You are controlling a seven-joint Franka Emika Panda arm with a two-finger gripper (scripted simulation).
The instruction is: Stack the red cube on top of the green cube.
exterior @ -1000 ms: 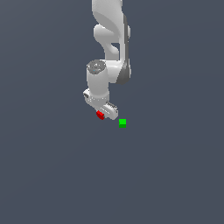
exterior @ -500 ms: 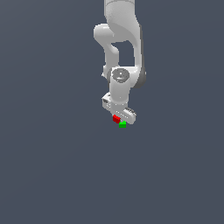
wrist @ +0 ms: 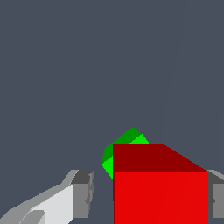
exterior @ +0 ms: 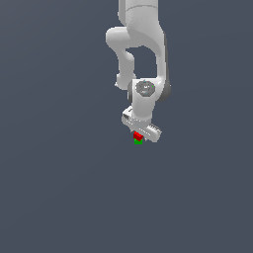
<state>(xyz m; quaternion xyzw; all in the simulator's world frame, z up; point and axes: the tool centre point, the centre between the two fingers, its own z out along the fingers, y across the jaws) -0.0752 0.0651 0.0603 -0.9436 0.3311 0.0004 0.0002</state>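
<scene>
In the exterior view the red cube [exterior: 138,135] sits directly on top of the green cube [exterior: 138,142]. My white gripper [exterior: 140,131] hangs over them with its fingers on either side of the red cube. In the wrist view the red cube [wrist: 159,188] fills the space between the fingers, and the green cube [wrist: 124,146] shows just past it, mostly hidden. One finger [wrist: 83,192] stands apart from the red cube with a visible gap. The other finger [wrist: 216,194] shows at the cube's far edge. The jaws are open around the cube.
The floor [exterior: 59,188] is a plain dark grey-blue surface with no other objects in view. The white arm [exterior: 141,44] rises above the gripper.
The gripper carried the red cube toward the exterior view's right and down until it sat over the green cube. The green cube has not moved.
</scene>
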